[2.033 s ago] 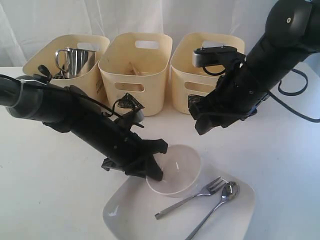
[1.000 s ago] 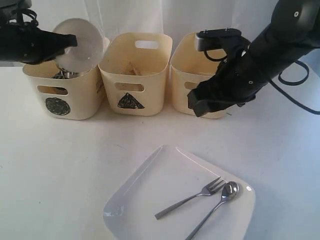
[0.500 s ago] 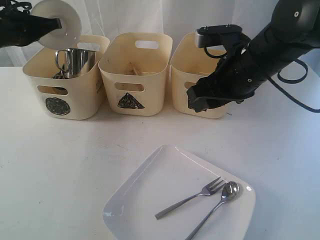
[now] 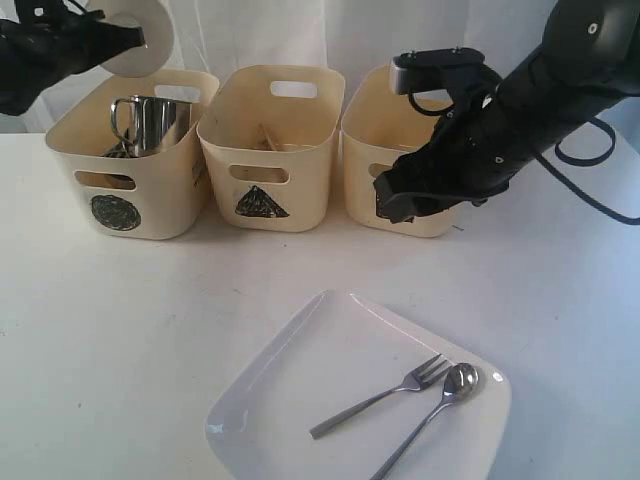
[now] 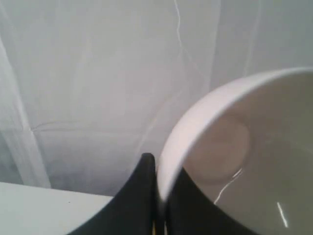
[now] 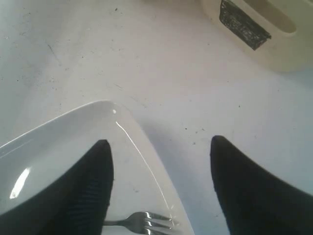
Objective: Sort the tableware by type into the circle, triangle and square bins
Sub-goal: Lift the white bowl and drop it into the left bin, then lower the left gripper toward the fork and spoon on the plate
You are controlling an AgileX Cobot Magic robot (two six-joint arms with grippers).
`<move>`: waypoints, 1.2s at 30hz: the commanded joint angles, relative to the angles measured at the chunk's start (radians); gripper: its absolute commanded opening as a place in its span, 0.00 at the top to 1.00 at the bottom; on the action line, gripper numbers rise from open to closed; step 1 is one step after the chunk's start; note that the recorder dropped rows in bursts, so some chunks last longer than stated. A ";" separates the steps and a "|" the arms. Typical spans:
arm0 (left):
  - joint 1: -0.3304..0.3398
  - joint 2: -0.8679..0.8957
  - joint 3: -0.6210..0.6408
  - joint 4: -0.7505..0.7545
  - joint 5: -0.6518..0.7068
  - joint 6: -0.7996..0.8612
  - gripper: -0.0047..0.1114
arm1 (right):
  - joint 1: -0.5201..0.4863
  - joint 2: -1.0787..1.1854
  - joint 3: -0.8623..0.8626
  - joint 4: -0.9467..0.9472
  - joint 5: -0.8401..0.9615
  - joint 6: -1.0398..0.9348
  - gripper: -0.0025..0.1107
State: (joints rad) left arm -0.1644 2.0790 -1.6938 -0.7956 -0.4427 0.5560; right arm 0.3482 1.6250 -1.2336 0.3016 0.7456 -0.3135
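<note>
**Two black arms with black hands, the right one fitted with a grey block.**

The right arm (image 4: 520,110) is cased in bulky matt black shells. A rounded housing above the grey block (image 4: 435,70) is marked by one small pale screw (image 4: 590,29), and a black cable (image 4: 590,175) is looped out beyond the block. The right hand (image 6: 159,142) is formed of two broad, blunt black fingers (image 6: 83,191). The left arm (image 4: 40,55) and left hand (image 5: 157,181) are likewise black, with thin dark wires (image 4: 50,10) bundled on the arm.
</note>
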 commanded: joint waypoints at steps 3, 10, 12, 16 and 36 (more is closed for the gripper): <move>0.009 0.109 -0.101 0.002 -0.026 0.018 0.96 | 0.000 -0.009 -0.002 -0.006 -0.009 0.005 0.49; 0.034 0.143 -0.124 0.024 0.078 0.025 0.87 | 0.000 -0.009 -0.002 -0.008 -0.009 0.005 0.49; 0.034 0.143 -0.124 0.024 0.076 0.025 0.73 | 0.000 -0.009 -0.002 -0.008 -0.009 0.005 0.49; 0.034 0.143 -0.124 0.022 0.084 0.021 0.50 | 0.000 -0.009 -0.002 -0.011 -0.009 0.005 0.49; 0.089 -0.176 -0.050 0.026 0.638 0.151 0.72 | 0.000 -0.009 -0.002 -0.034 0.102 0.097 0.49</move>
State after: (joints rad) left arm -0.1057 1.9443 -1.7788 -0.7668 0.0827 0.7037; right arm 0.3482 1.6250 -1.2336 0.2879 0.8337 -0.2246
